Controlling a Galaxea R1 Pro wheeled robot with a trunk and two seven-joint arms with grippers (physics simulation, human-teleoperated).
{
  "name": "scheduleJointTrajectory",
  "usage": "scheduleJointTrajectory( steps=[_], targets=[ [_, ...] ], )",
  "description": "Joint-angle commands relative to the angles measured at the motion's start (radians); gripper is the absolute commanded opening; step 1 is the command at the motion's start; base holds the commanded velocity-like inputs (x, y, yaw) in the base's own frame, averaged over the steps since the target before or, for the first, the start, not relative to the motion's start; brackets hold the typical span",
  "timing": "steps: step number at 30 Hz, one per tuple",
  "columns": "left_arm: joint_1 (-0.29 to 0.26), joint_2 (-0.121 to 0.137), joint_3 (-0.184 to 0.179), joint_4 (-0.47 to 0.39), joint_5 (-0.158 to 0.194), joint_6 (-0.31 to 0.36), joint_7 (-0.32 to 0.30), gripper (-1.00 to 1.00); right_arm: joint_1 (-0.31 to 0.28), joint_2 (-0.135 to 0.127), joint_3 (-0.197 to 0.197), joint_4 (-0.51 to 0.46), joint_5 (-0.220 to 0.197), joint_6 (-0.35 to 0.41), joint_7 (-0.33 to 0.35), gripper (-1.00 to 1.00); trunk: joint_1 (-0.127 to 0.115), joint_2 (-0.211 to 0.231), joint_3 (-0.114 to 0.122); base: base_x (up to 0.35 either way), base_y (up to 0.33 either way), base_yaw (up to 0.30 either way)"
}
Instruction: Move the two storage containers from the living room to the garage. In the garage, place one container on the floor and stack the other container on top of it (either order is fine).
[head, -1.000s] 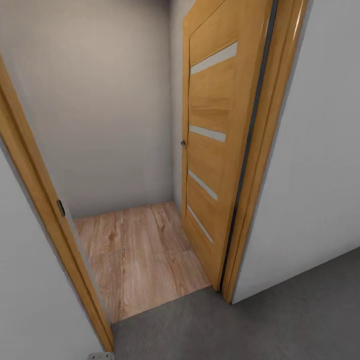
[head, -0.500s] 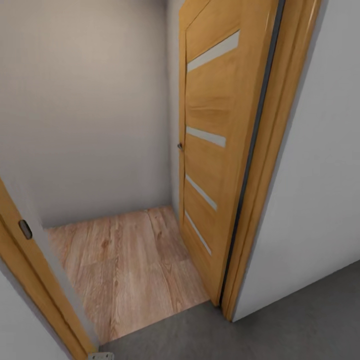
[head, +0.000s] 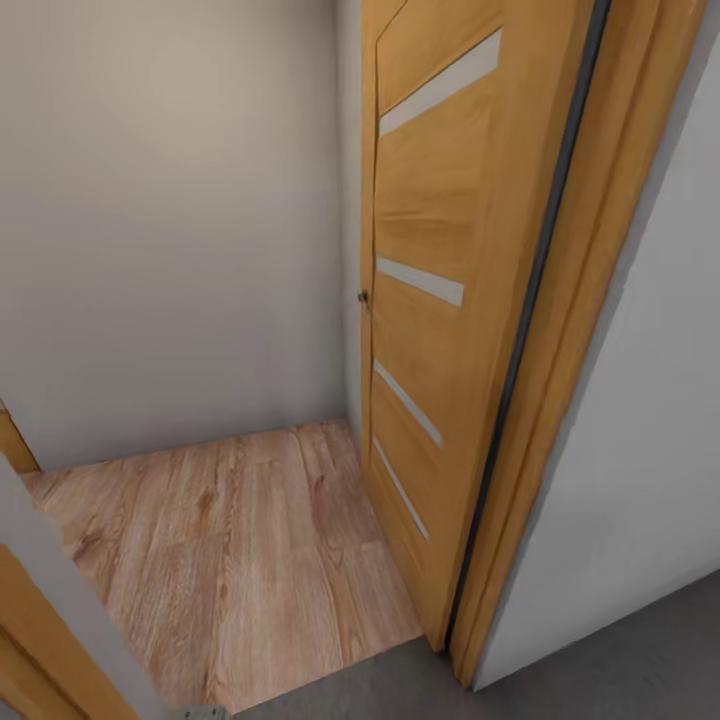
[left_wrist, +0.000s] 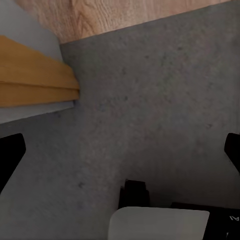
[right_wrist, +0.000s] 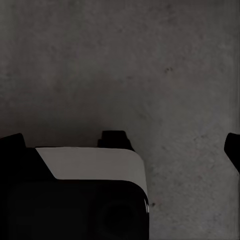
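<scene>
Ahead, an open honey-coloured door (head: 430, 300) leads from grey concrete floor (left_wrist: 160, 100) onto light wood planks (head: 240, 540). Both grippers (left_wrist: 120, 150) (right_wrist: 125, 145) hang splayed and empty above the concrete; I see no containers from here.

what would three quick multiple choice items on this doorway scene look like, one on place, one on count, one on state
1. Where does the wood plank floor lie?
A. past the doorway
B. under the robot's base
C. on the wall

2. How many pale strips cross the door?
A. two
B. four
C. six

3. How does the door stand?
A. shut
C. off its hinges
B. swung open against the side wall

Answers:
1 A: the planks start beyond the grey concrete floor.
2 B: four slanted strips show on its face.
3 B: the opening is free and the room's back wall is in sight.
</scene>
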Motion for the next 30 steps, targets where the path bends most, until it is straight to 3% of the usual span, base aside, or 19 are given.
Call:
scheduleJointTrajectory(
  steps=[1, 30],
  targets=[
    [-0.001, 0.0, 0.0, 0.0, 0.006, 0.004, 0.002, 1.0, -0.001, 0.001, 0.008, 0.003, -0.01, -0.006, 0.0, 1.0, 0.001, -0.001, -0.001, 0.304, -0.082, 0.242],
    [-0.001, 0.0, 0.0, 0.0, 0.006, 0.004, 0.003, 1.0, -0.001, 0.001, 0.008, 0.003, -0.01, -0.006, 0.0, 1.0, 0.001, -0.001, -0.001, 0.302, -0.082, 0.268]
  ],
)
